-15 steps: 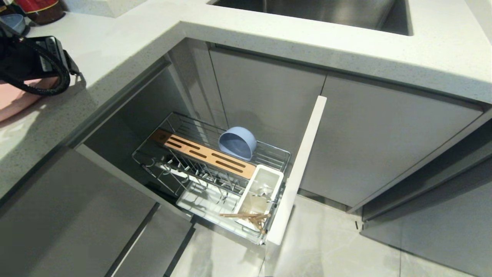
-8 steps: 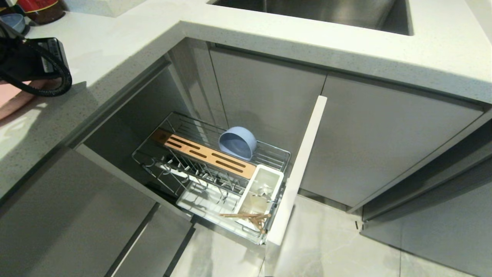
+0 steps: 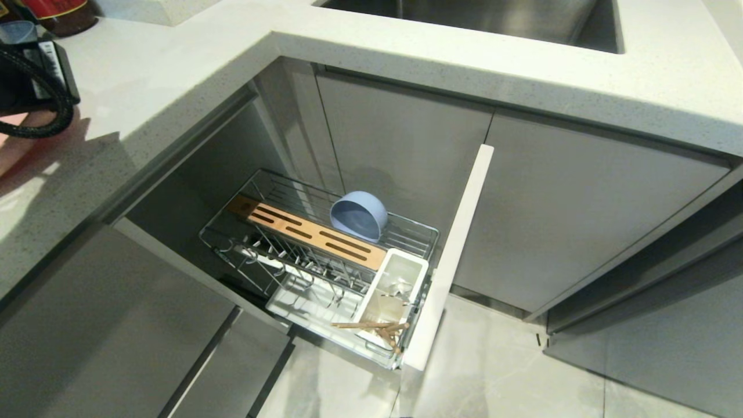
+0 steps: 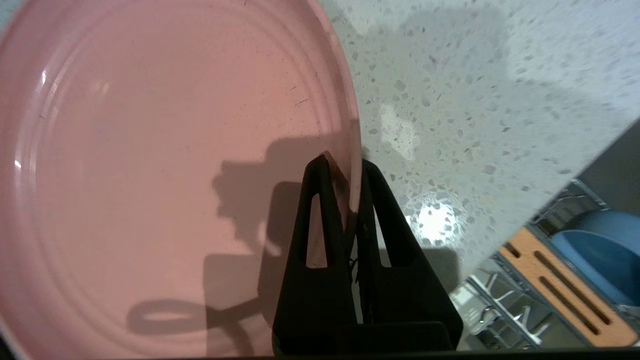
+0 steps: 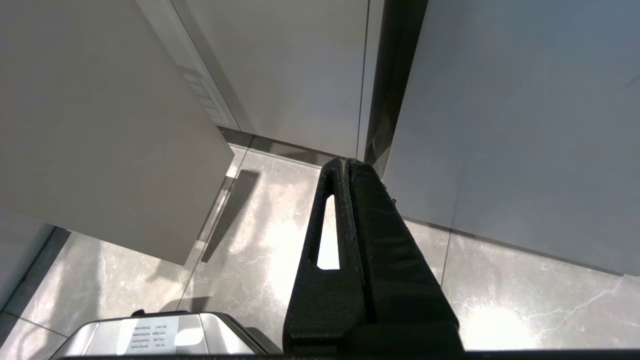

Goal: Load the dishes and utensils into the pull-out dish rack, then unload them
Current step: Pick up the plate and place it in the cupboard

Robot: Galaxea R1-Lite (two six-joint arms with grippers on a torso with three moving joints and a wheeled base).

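Left tool [image 4: 345, 165] over the left stretch of the speckled worktop [image 3: 174, 64], clenched on the rim of the pink plate [image 4: 160, 165]: one finger over the plate's inner face, the other outside the rim, the rim pinched between them. Plate seen close from the left wrist, broad and flat with faint concentric rings, shadowed by the tool; whether lifted or resting on the worktop cannot be told. In the head view only a sliver of plate [image 3: 17, 145] at the left edge, under the black arm and its cable.

Pull-out dish rack [image 3: 325, 261] drawn out of the lower cabinet below the worktop edge, pale front panel [image 3: 450, 255] standing out toward the floor. Periwinkle-blue bowl [image 3: 359, 216] tipped on its side in the wire section behind the slotted wood strip [image 3: 316, 235], opening toward the camera. Plate prongs [image 3: 302, 267] in front of the strip, with no dish among them. White utensil box [image 3: 395, 290] beside the front panel; wooden chopsticks [image 3: 371, 328] lying crosswise over the near end of the box. Something metallic inside the box, too small to identify as the spoon.

Right tool [image 5: 345, 162] hanging low over the grey tiled floor [image 5: 260, 260] beside the cabinet fronts, fingers pressed together, grasping nothing.

Sink basin [image 3: 476, 17] sunk in the worktop at the far side.
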